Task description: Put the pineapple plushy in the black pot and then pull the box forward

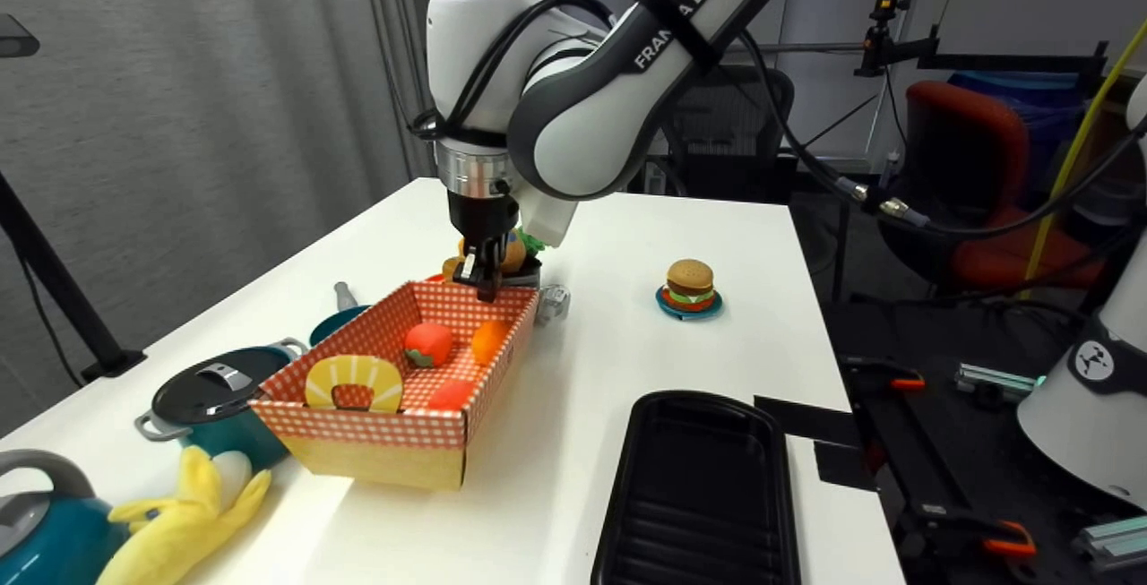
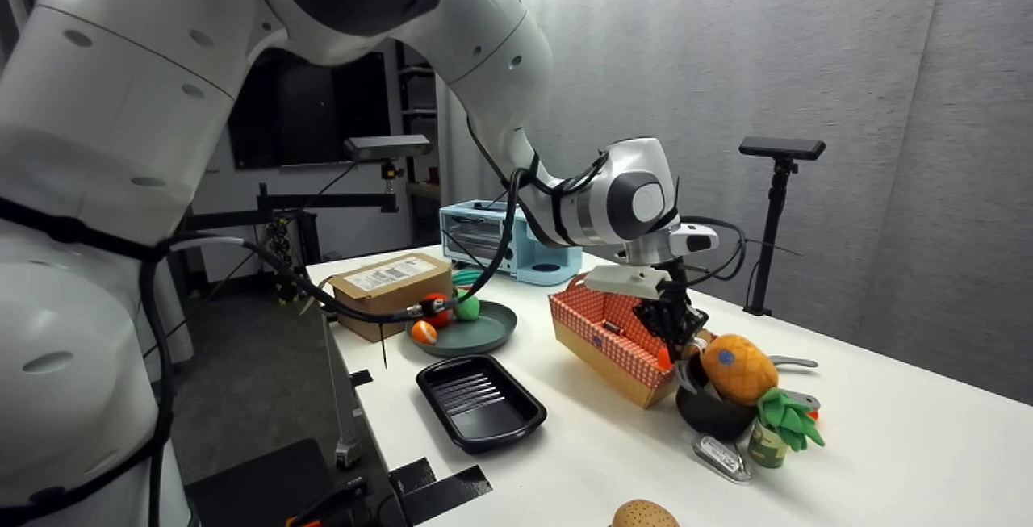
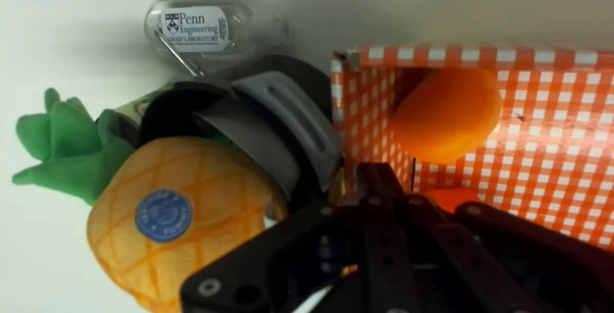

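The pineapple plushy (image 2: 738, 370) rests tilted in the mouth of the black pot (image 2: 714, 416), its green tuft (image 3: 72, 145) hanging out over the rim. Grey utensil-like pieces (image 3: 288, 111) lie beside it in the pot. Right against the pot stands the end wall of the red-and-white checkered box (image 1: 385, 428). My gripper (image 3: 376, 174) points down at this end wall, fingers together, tips just inside the rim. Whether they touch the wall I cannot tell. An orange fruit (image 3: 451, 116) and a red one (image 1: 428, 344) lie in the box.
A teal lidded pot (image 1: 224, 410) and a yellow plush (image 1: 184, 522) flank the box. By the black pot are a clear bottle (image 3: 196, 30) and a green patterned can (image 2: 767, 444). A black tray (image 2: 482, 402), a toy burger (image 1: 690, 285) and a brown carton (image 2: 395, 281) also stand on the table.
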Action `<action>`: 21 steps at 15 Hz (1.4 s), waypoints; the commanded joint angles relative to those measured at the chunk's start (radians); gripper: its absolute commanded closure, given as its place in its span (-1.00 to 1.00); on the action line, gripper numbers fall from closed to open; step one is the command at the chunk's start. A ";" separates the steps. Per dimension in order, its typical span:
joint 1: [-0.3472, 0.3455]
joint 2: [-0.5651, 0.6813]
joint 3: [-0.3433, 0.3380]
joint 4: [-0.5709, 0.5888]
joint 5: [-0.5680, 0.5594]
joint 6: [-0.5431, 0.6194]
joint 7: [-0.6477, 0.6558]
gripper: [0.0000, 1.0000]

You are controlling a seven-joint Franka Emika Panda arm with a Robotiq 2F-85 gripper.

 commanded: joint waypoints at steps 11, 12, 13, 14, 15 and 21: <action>-0.004 0.038 -0.006 0.020 0.060 -0.024 0.077 1.00; -0.002 0.040 -0.007 0.021 0.060 -0.026 0.082 1.00; -0.001 0.040 -0.007 0.023 0.060 -0.027 0.084 1.00; 0.002 0.042 -0.008 0.025 0.059 -0.031 0.089 1.00; 0.002 0.043 -0.008 0.027 0.059 -0.032 0.092 1.00; 0.003 0.048 -0.007 0.033 0.061 -0.040 0.096 1.00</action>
